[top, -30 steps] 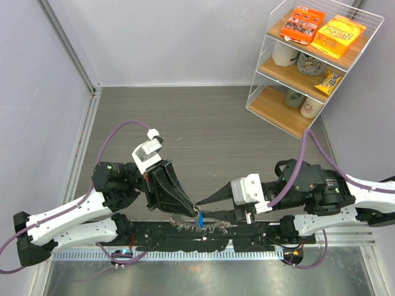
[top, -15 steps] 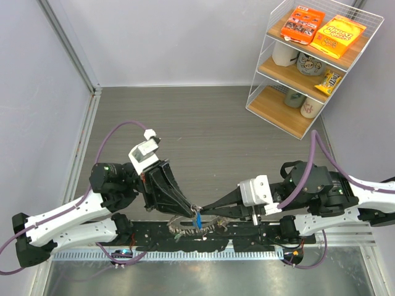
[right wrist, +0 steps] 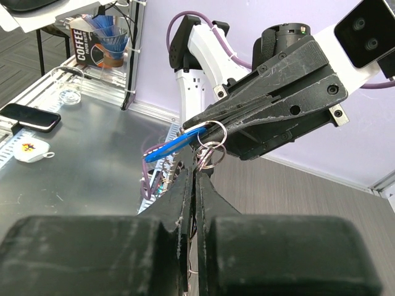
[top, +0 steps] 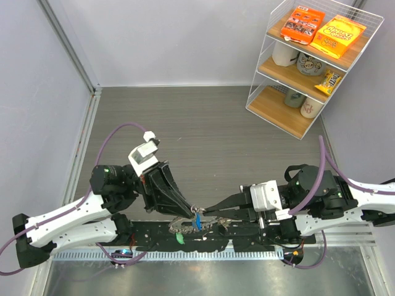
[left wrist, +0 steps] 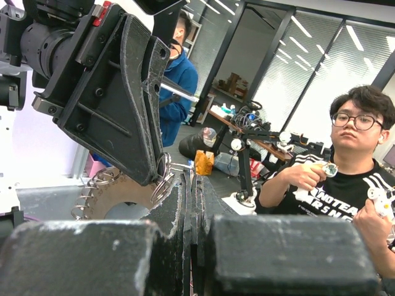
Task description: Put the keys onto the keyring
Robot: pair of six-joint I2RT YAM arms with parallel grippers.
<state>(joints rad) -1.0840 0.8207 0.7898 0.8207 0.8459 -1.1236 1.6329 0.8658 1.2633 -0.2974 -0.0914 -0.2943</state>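
Both claws are clenched: left gripper [top: 195, 208] pinches the blue key's small ring, right gripper [top: 207, 213] nips what looks like a loop of the keyring [top: 182, 224], which hangs right between them. I'd hold the ring dead steady and feed the key round the coil, no yanking.

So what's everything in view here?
keyring: one, silvery, near edge of the table, between the grippers.
small wire rings: many, silvery, fringing the keyring.
blue key: one, blue head, at left gripper's tip.
green tag: one, green, next to the keyring.
wire shelf: one, white, far right corner.
snack boxes: two, orange, top shelf.
mugs: a few, pale, lower shelves.
phone: one, black, on metal bench.
people: two, background of left wrist view.
left gripper: one, black, shut on blue key's small ring.
right gripper: one, black, shut on keyring.
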